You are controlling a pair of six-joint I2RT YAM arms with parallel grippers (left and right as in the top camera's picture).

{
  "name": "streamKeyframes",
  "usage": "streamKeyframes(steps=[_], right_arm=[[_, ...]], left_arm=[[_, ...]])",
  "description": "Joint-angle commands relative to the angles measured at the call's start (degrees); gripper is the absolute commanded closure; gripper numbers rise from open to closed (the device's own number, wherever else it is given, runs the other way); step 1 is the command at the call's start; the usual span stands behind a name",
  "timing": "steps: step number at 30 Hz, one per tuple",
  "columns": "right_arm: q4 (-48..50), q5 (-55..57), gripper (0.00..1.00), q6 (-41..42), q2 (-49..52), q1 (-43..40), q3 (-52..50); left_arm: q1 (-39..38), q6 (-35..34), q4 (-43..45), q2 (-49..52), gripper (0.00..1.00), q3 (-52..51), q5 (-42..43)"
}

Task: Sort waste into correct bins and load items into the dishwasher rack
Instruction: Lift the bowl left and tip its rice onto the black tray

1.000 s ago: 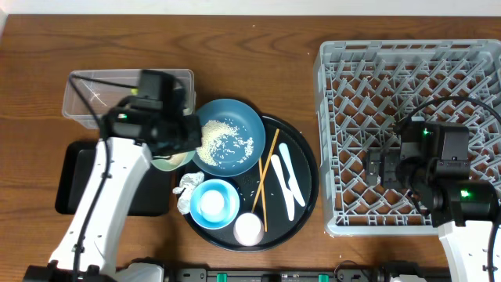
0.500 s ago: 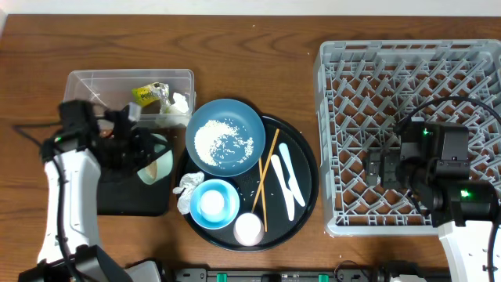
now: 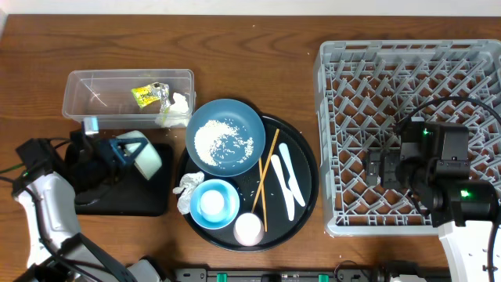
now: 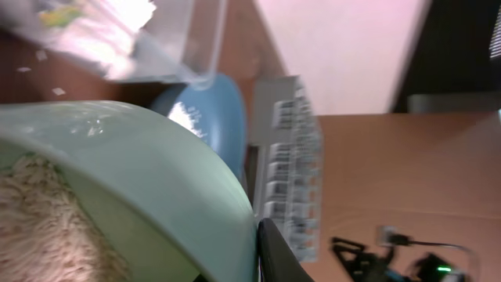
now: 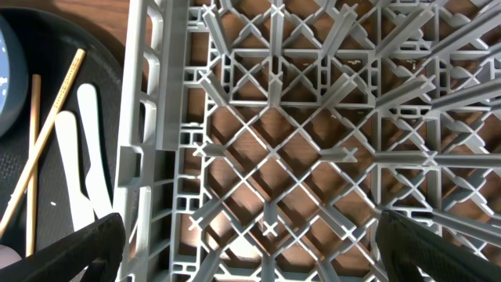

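Overhead: pale-green bowl [image 3: 143,155] tight in closed left hand [image 3: 124,150], above shallow black tray [image 3: 117,200].

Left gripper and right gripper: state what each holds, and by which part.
The left gripper is shut on the pale-green bowl, clamping its rim. The right gripper is open above the dishwasher rack and holds nothing.

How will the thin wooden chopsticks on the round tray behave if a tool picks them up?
The chopsticks look thin and stiff, so they probably stay straight but offer little to grip. They lie flat on the round black tray, so pinching from above may be awkward. Being slender, they could roll or slide if nudged.
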Motion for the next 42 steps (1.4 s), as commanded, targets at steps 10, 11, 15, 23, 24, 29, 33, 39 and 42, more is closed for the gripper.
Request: streamKeyframes(steps=[10,11,15,23,24,29,33,39,42], right_arm=[[-0.09,-0.46,0.01,0.57,-0.09,0.90,1.07],[-0.09,-0.44,0.01,0.57,-0.09,0.90,1.05],[-0.07,-0.44,0.01,0.55,-0.09,0.90,1.07],[-0.07,-0.44,0.01,0.57,-0.09,0.90,1.05],[-0.07,-0.44,0.01,0.57,-0.09,0.90,1.07],[-0.09,-0.44,0.01,0.57,-0.09,0.90,1.07],[-0.22,-0.44,0.01,0.57,-0.09,0.90,1.07],[-0.26,-0.44,0.01,0.55,-0.09,0.90,1.05],[-0.44,-0.44,0.01,0.57,-0.09,0.90,1.07]], left_arm=[[2.47,-0.96,-0.07,6.34,0.93,-0.02,14.01],[2.47,-0.96,0.02,6.60,0.94,-0.02,14.01],[2.47,-0.96,0.11,7.06,0.94,-0.02,13.99],[2.45,-0.94,1.49,7.06,0.94,-0.02,12.66],[2.47,-0.98,2.03,7.06,0.94,-0.02,9.94],[2.47,-4.24,1.95,7.06,0.94,0.00,5.03],[2.51,-2.62,3.04,6.86,0.94,0.15,14.01],[3.21,-8.28,3.56,6.91,0.94,0.04,8.79],[3.32,-4.46,3.72,6.82,0.94,0.22,12.22]])
